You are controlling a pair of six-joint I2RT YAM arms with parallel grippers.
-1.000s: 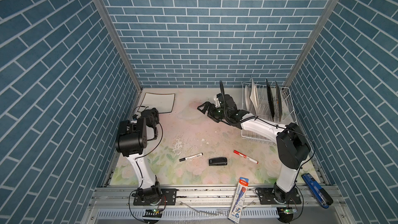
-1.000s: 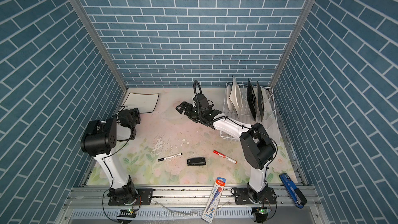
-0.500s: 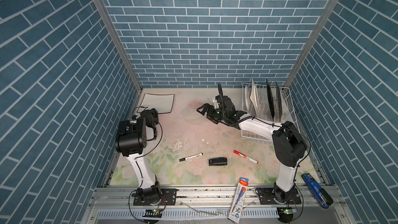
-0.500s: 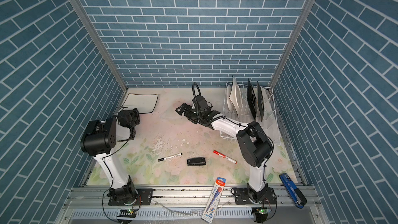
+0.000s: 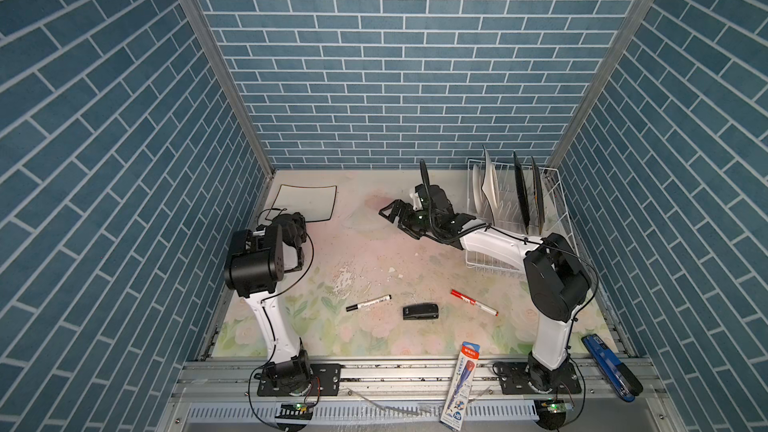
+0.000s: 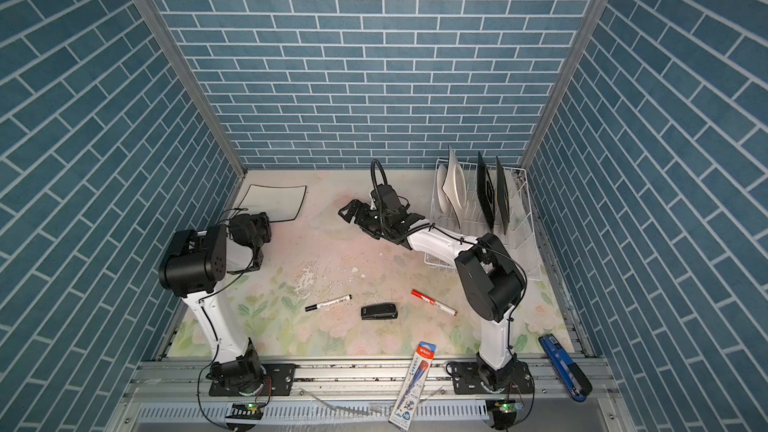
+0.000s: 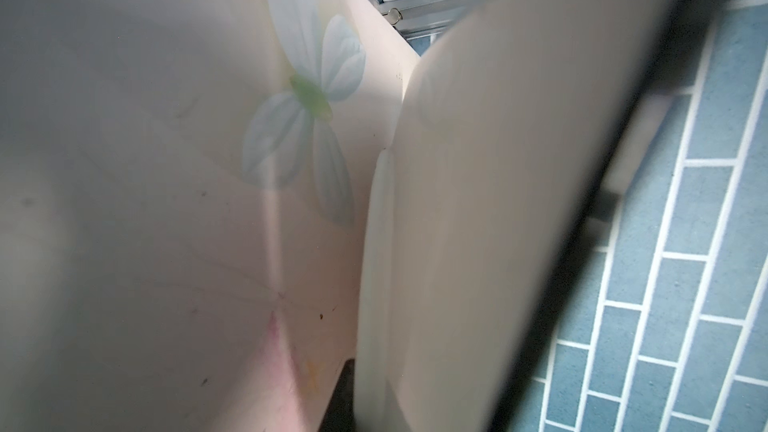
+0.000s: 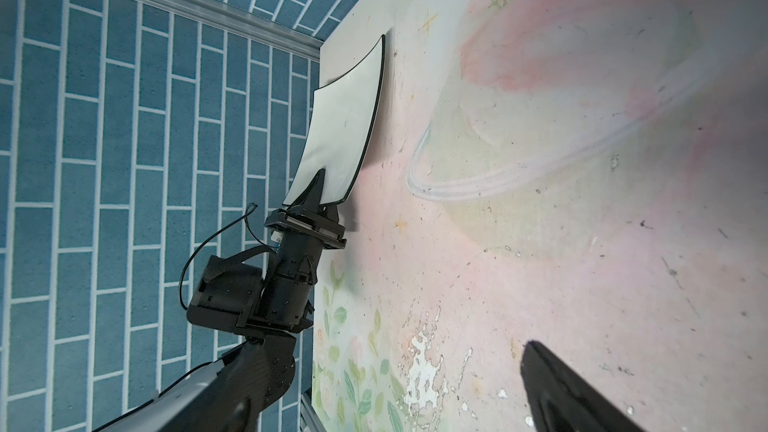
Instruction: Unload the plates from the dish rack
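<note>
A square white plate (image 5: 306,203) (image 6: 276,202) with a thin black rim lies at the table's back left. My left gripper (image 5: 296,223) (image 8: 318,197) is shut on its near edge, and that plate (image 7: 498,201) fills the left wrist view. The white wire dish rack (image 5: 559,201) (image 6: 525,218) stands at the back right. In it stand a round white plate (image 5: 478,195), a square white plate (image 5: 489,189) and two black plates (image 5: 521,197) (image 5: 538,201). My right gripper (image 5: 395,218) (image 6: 353,211) is open and empty, left of the rack above the mat.
On the floral mat lie a black marker (image 5: 368,303), a black stapler (image 5: 420,311) and a red marker (image 5: 473,308). A pencil pack (image 5: 463,380) rests on the front rail, a blue tool (image 5: 611,367) at the front right. Brick walls close in three sides.
The right arm's elbow has swung slightly to the left, with its gripper still open. The left arm and its plate have come down slightly and a little nearer the front.
</note>
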